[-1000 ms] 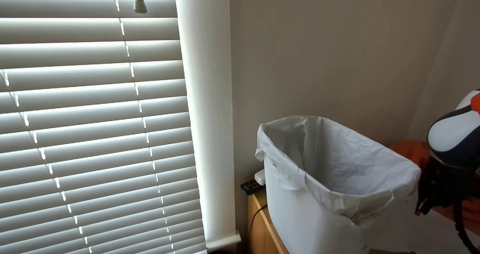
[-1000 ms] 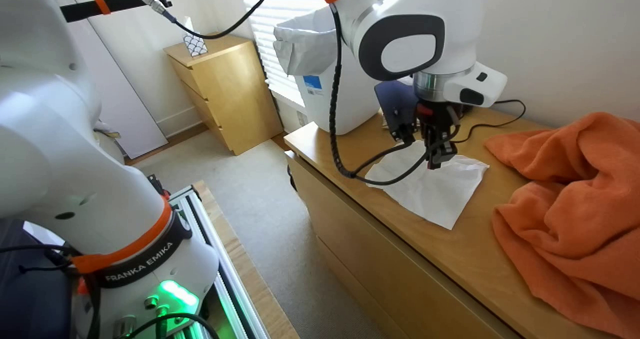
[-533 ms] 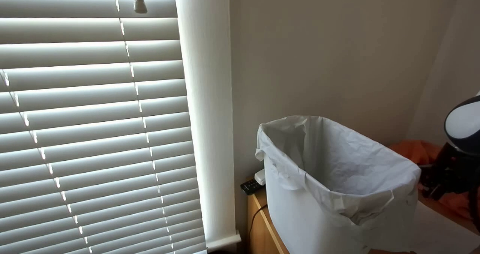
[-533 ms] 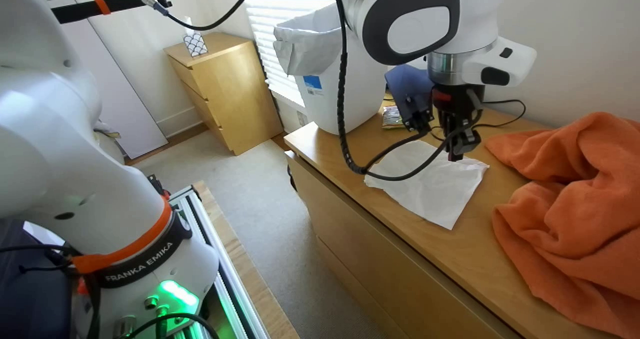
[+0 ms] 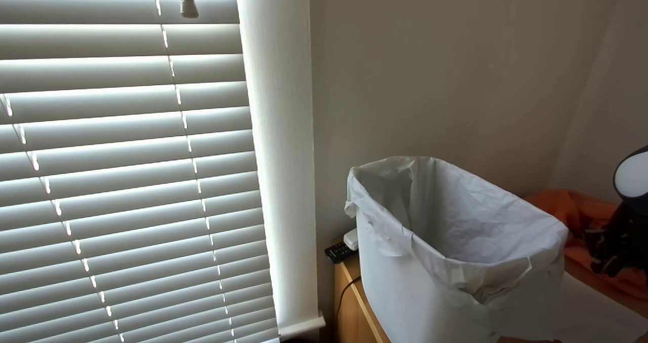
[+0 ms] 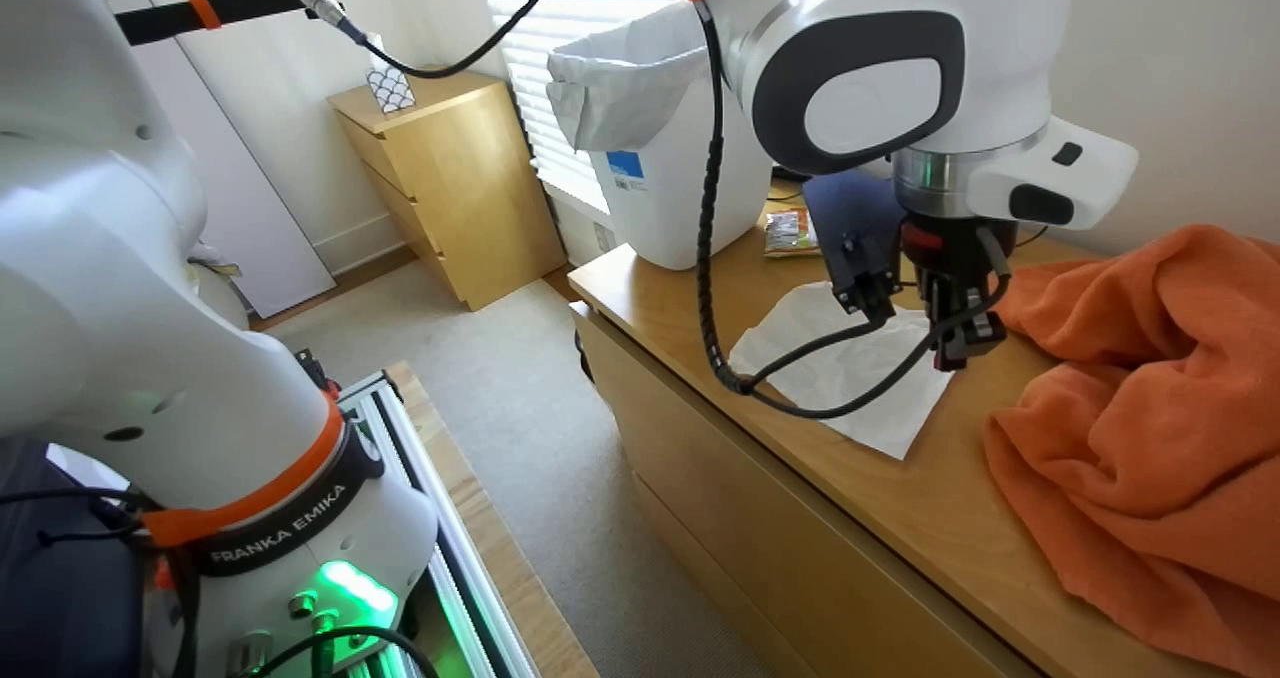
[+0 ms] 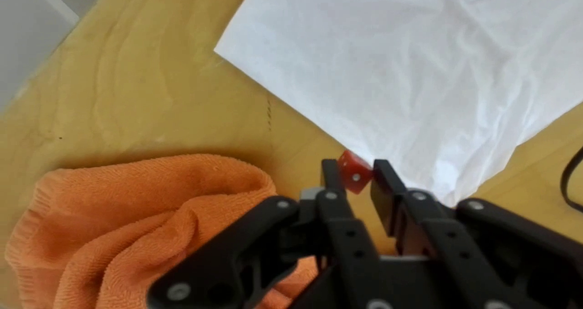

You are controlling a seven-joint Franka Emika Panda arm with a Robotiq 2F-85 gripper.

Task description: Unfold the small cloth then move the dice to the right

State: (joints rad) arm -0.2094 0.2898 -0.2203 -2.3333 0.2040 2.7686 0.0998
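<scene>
One orange cloth (image 7: 150, 199), left of and partly behind the claw (image 7: 355, 167) in the wrist view: bunched, terry-looped, rib-hemmed. Next, a red die (image 7: 354, 170), hard-cornered, pale-pipped, squarely between jaws only its width apart and apparently pinched; likely just to be carried rightward, without reaching first. Cannot tell whether clear of the wooden top (image 7: 173, 104) or touching. Rightmost, a white sheet (image 7: 364, 63), thin, creased, spread out.

The white Franka Panda arm (image 6: 115, 343) has orange straps (image 6: 260, 498), a black collar (image 6: 280, 532) lettered FRANKA EMIKA, ribbed black cable (image 6: 707, 218) and black fingers (image 7: 331, 174) with silver screws (image 7: 331, 195).
</scene>
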